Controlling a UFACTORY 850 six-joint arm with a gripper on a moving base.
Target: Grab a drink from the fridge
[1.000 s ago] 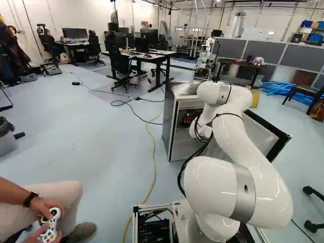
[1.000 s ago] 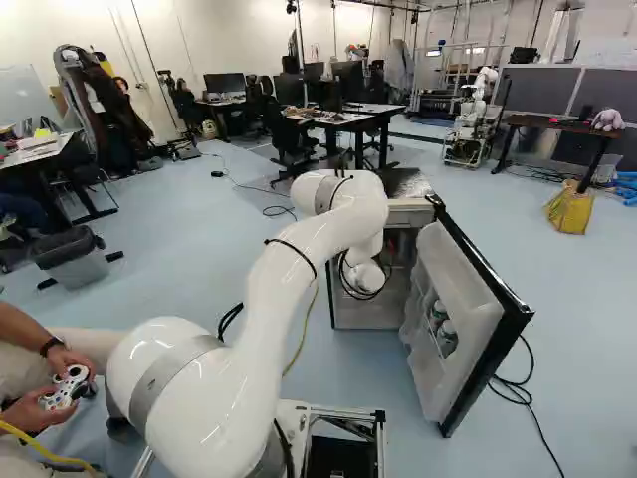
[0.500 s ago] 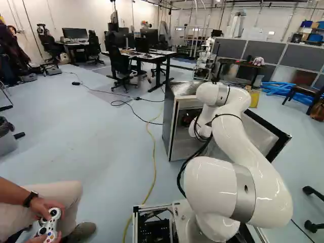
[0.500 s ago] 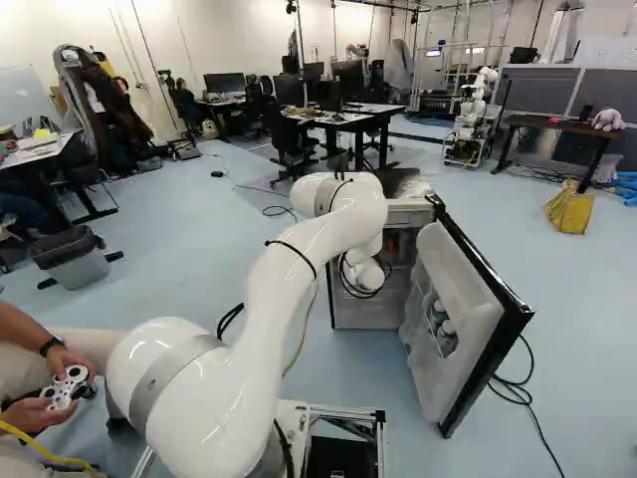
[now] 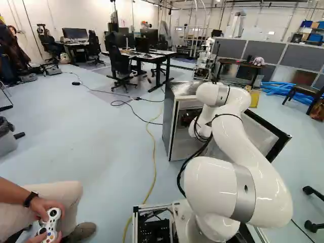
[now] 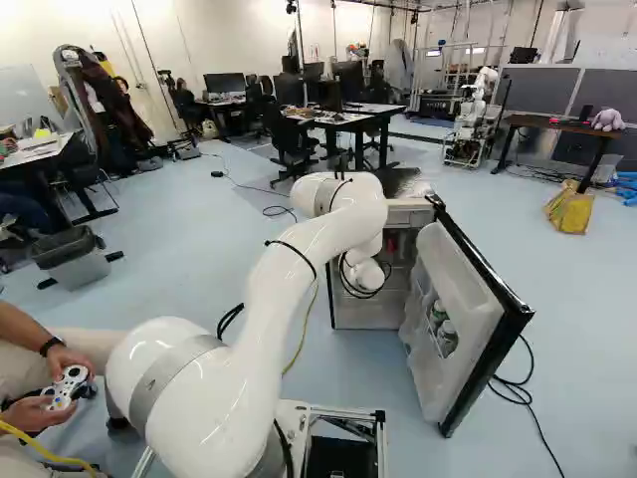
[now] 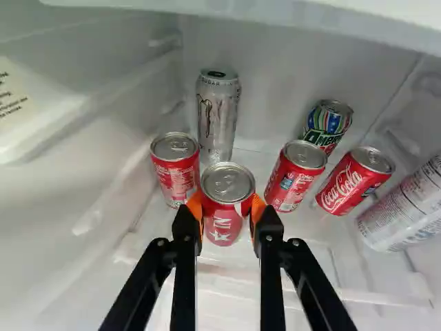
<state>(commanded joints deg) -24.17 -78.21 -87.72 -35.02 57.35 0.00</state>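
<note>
Beside the middle can (image 7: pixel 222 226), close by one finger, stands a short red can (image 7: pixel 176 172); behind both is a tall silver can (image 7: pixel 217 114). The middle can, apparently the drink to extract, is inside the fridge (image 5: pixel 170 121). The gripper (image 7: pixel 227 207) is clenched on it, with an orange pad (image 7: pixel 196 205) against each side of the upper wall. On the opposite side, a little apart from the middle can, is a second red can (image 7: pixel 295 178); farther behind is a green can (image 7: pixel 327 126). Farther out from the middle can follow a third red can (image 7: pixel 353 181) and, farthest, a large pale can (image 7: pixel 410 214). Handling: expect a stiff, thin metal shell, fairly heavy if full and slippery if damp. Excess force may dent it; insufficient force may let it slide. Preferred hold: both sides of the straight wall, below the rim and clear of the tab. Next, raise the middle can slightly and withdraw it level, avoiding its neighbours and the white ledge (image 7: pixel 324 17).
</note>
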